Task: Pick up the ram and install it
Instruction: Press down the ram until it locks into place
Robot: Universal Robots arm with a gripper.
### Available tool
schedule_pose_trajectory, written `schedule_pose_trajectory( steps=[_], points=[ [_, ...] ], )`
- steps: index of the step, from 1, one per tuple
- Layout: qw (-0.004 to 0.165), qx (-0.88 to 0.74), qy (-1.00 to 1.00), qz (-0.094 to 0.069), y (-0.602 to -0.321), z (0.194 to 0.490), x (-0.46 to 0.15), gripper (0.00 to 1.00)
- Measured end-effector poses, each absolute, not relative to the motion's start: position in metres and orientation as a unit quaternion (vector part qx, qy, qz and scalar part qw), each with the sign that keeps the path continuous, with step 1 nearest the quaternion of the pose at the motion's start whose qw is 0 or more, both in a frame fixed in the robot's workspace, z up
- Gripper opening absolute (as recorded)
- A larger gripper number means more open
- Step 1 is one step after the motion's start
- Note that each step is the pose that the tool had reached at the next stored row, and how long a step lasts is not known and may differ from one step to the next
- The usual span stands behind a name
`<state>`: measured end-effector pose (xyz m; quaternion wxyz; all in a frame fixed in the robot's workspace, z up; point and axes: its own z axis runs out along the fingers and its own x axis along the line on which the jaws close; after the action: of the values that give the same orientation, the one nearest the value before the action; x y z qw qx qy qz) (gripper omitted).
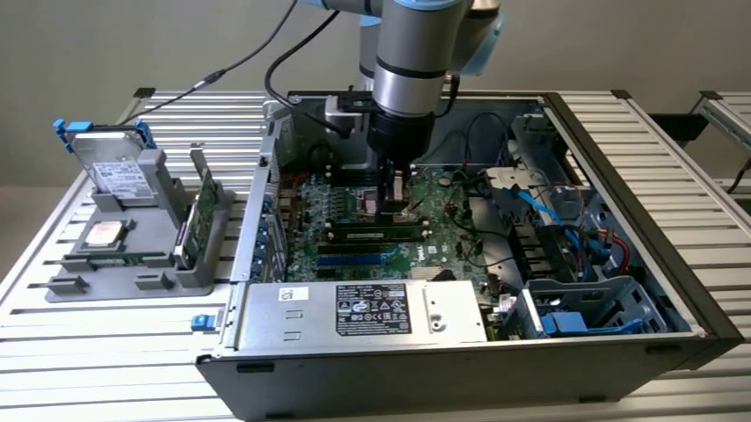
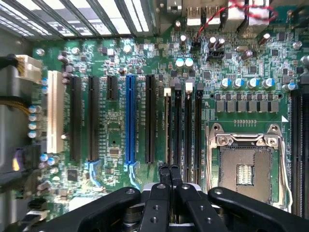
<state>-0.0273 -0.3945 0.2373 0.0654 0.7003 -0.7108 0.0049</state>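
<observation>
Hanging low inside the open computer case (image 1: 446, 378), the gripper (image 1: 397, 204) is seen right over the green motherboard (image 1: 340, 193). The case is set on a worktop (image 1: 94, 352) made of metal slats.

In the wrist view, the two black fingers (image 2: 164, 176) of the gripper (image 2: 169, 174) are pressed tight together, and nothing is pinched between them. Their tips are held at one end of a row of long black slots. The ram (image 2: 167, 130) looks to be stood on its thin edge in the slot at the side of that row nearest the blue slot (image 2: 129, 121). Only its narrow top edge can be made out. The tips are right at its near end, but it cannot be told if it is touched.

An empty silver processor socket (image 2: 244, 169) is seen on the other side of the row. A white slot (image 2: 54, 113) is found well apart, past the blue one.

On the exterior view's left, a grey tray (image 1: 129, 281) is laid beside the case. A hard drive (image 1: 118, 176), a small square chip (image 1: 104, 233) and a tall green card (image 1: 209, 207) are kept in it. A silver power box (image 1: 364, 312) is fitted along the front of the case.
</observation>
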Motion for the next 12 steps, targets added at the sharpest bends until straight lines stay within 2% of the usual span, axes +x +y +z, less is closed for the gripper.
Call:
schedule_pose_trajectory(
  steps=[6, 12],
  points=[
    [0.066, 0.700, -0.711, 0.005, -0.395, 0.251, -0.027, 0.10],
    [0.065, 0.700, -0.711, 0.005, -0.395, 0.251, -0.027, 0.10]
  ],
)
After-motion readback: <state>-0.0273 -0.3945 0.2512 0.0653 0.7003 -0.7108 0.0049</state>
